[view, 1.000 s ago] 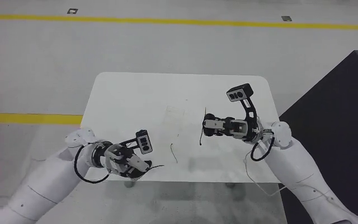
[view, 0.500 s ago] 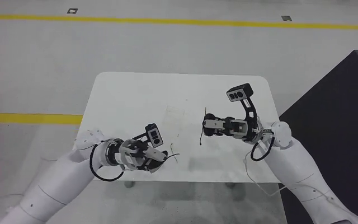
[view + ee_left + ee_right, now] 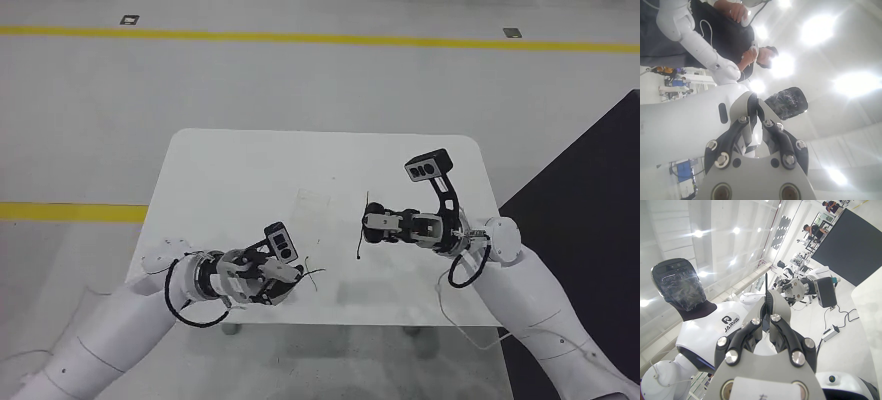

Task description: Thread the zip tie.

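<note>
My right gripper is held over the right half of the white table, shut on a black zip tie that hangs nearly upright. In the right wrist view the strip sticks out past the closed fingertips. By the table's front edge, left of centre, my left gripper is shut, and a thin black zip tie end pokes out of it toward the right gripper. Its pads are pressed together in the left wrist view, hiding the strip. The two grippers are about two hand widths apart.
A loose thin black strand lies on the table just beside the left gripper. The table's far half is bare white surface. The front edge runs close under the left gripper. A dark panel stands off the table's right side.
The left arm has moved right and away from the front edge, carrying its zip tie closer to the right gripper. The right arm and its tie have not moved.
</note>
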Controlling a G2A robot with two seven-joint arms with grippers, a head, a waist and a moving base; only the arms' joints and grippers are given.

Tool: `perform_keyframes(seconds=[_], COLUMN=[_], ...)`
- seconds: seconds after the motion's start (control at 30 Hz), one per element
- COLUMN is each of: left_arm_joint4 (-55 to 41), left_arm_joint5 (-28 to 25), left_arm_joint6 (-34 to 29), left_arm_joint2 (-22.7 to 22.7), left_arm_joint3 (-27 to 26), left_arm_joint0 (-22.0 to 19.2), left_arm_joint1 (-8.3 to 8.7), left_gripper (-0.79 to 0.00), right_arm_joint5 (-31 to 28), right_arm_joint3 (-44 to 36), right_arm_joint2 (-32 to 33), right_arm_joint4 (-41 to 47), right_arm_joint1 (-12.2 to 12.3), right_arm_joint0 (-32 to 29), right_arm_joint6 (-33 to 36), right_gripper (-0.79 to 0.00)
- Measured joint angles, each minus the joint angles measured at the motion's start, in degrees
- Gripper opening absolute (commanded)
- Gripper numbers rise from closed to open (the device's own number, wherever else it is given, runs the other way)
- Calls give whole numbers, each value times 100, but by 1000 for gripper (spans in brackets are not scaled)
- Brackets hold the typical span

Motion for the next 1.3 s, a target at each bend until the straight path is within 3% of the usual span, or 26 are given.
perform_keyframes(seconds=[0.2,0.5,1.3], left_arm_joint4=[-287,-131,-45], left_arm_joint5=[-591,-400,-269], left_arm_joint6=[328,318,369], left_arm_joint2=[-66,96,-139], left_arm_joint3=[-56,16,163], left_arm_joint0=[166,296,437], left_arm_joint1=[-169,-385,-823], left_gripper=[-785,-785,-785], right_arm_joint5=[0,0,123], right_arm_joint3=[0,0,-292], right_arm_joint2=[0,0,196], right_arm_joint4=[0,0,-232], right_arm_joint1=[0,0,-60], right_arm_joint0=[0,0,-236], right_arm_joint6=[0,0,-277], right_gripper=[-785,-785,-785])
